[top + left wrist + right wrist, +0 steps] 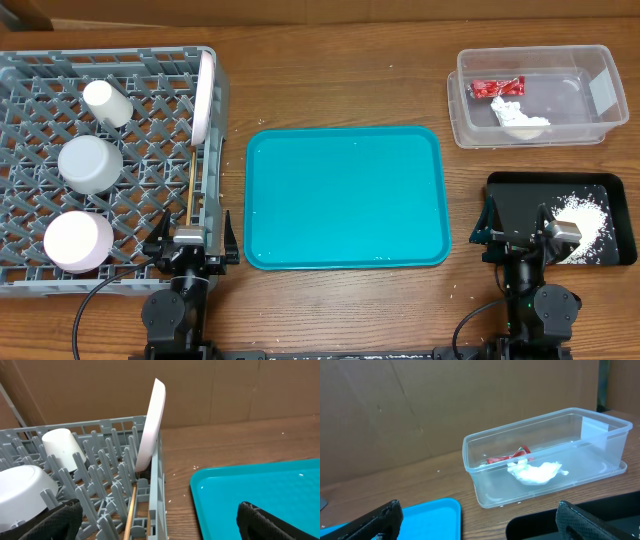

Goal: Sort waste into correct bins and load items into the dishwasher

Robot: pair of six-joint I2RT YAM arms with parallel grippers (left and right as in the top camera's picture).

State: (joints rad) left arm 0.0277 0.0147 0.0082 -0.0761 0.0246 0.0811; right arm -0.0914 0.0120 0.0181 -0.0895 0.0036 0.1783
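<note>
Overhead: left gripper (198, 232) and right gripper (516, 228) spread wide, empty, off tray's (345, 200) near corners. Plate (205, 95) stood on edge in rack (120, 52), left of tray. Judged stiff, slippery, breakable; grip advised at upper rim. Napkin (520, 118) lay in tub (600, 60) beyond tray's right corner.

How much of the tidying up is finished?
It looks about finished. The cup, near bowl, far bowl, plate and chopsticks are in the dish rack. The red wrapper and napkin lie in the clear tub, the crumbs in the black tray. The left gripper and right gripper are open, holding nothing. Nothing looks left to sort.
</note>
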